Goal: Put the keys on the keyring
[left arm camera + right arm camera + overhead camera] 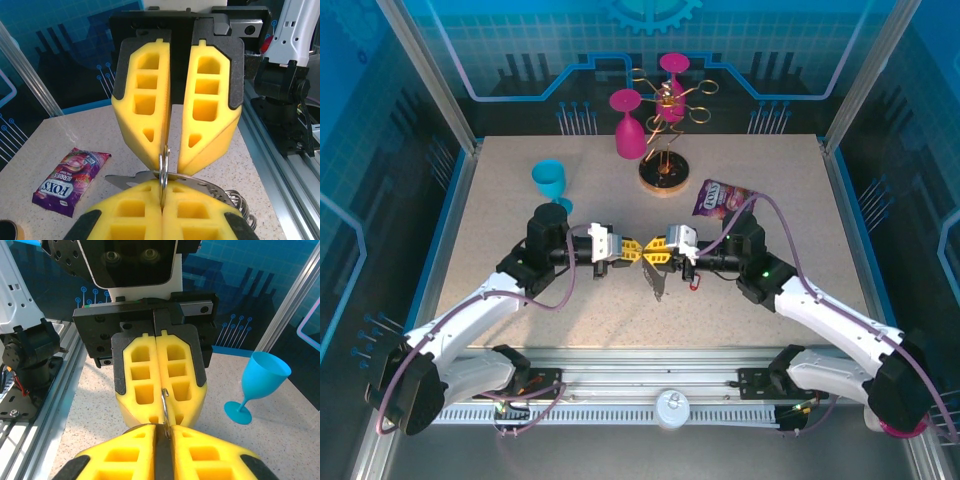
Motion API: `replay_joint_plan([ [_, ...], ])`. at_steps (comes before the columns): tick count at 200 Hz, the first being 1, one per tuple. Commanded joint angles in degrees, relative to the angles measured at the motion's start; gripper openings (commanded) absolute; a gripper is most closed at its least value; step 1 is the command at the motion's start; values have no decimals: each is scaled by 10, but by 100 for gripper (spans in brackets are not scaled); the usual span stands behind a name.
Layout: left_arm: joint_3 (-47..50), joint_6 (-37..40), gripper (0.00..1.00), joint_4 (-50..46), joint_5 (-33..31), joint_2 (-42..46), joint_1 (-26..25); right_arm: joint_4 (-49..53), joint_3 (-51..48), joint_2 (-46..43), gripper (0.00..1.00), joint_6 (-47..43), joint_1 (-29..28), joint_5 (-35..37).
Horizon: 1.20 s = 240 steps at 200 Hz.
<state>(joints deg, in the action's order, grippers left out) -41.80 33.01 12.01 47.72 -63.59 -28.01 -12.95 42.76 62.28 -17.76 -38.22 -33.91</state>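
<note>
My two grippers meet tip to tip over the middle of the table. The left gripper point(636, 250) point(162, 194) is shut on a thin silver ring point(164, 167) point(164, 405) that stands on edge between its pads. The right gripper point(654, 252) point(162, 429) is slightly open at the ring, and the keys, a flat dark grey piece point(162, 460) point(658, 284), hang below the fingers. In the left wrist view that piece looks silvery point(212, 186) and crosses the ring, with a coil of small silver rings point(239, 202) at its end. A tiny red clip dangles under the right gripper.
A purple snack packet point(722, 198) point(70, 182) lies behind the right gripper. A blue cup point(552, 183) point(257, 385) stands behind the left arm. A gold wire rack point(665, 170) with pink cups point(628, 128) stands at the back centre.
</note>
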Motion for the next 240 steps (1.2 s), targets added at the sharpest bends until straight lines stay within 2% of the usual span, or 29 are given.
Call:
replay_joint_plan([
  [1, -9, 11, 0, -2, 29, 1, -6, -18, 24, 10, 16, 1, -10, -14],
  [47, -17, 17, 0, -19, 30, -2, -7, -3, 34, 19, 12, -10, -14, -11],
  [69, -20, 22, 0, -31, 24, -4, -7, 15, 40, 20, 0, -19, -16, -6],
  [98, -28, 22, 0, -46, 9, -4, -7, 67, 51, 18, 0, -39, -18, 13],
  [118, -39, 29, 25, -74, -8, -2, -7, 125, 66, 13, 0, -65, -17, 36],
  [141, -60, 62, 32, -136, -23, -1, -7, 207, 101, 12, 0, -104, -19, 66],
  [188, -86, 88, 29, -191, -48, -8, -8, 345, 173, 39, 0, -163, -42, 126],
  [224, -100, 106, 19, -227, -57, -13, -10, 376, 206, 63, 0, -174, -61, 148],
  [240, -102, 116, 18, -239, -63, -15, -12, 374, 212, 69, 0, -173, -66, 143],
])
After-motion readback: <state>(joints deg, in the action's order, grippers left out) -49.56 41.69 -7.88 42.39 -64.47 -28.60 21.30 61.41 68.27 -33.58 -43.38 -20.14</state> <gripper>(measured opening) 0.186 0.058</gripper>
